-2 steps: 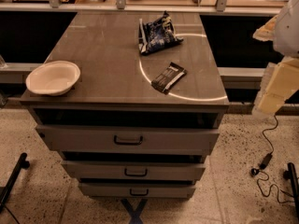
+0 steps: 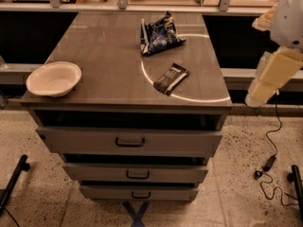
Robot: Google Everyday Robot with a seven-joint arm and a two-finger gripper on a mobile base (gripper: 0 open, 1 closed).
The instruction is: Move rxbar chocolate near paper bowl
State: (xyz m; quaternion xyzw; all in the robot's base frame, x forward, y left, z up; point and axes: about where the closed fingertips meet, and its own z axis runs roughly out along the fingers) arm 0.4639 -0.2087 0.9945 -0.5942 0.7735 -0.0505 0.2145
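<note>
**End effector off to the right, bar not yet grasped**

The end effector [image 2: 258,91] hangs beyond the right edge of the table [image 2: 94,46], well above the height of its top, as the pale lower end of the arm. It is spread open. It is well apart from everything on the table, so the grasp looks not yet begun.

Nearest to it lies the rxbar chocolate [image 2: 171,78], flat on the right half of the table toward the near edge. It is turned at a slant and touches nothing. Being thin and flat, it probably calls for a descent from above, across its narrow width.

Farther back sits a crumpled dark blue and white snack bag [image 2: 158,34], near the bar but apart from it. A reach from the far side might brush it.

The paper bowl [image 2: 53,78] rests upright at the near left corner, its rim close to the table's edge and well apart from the bar. Nothing lies between the two, so a leftward carry appears unobstructed.

Drawers [image 2: 130,141] front the table below, and a cable [image 2: 270,162] trails on the floor at the right.
</note>
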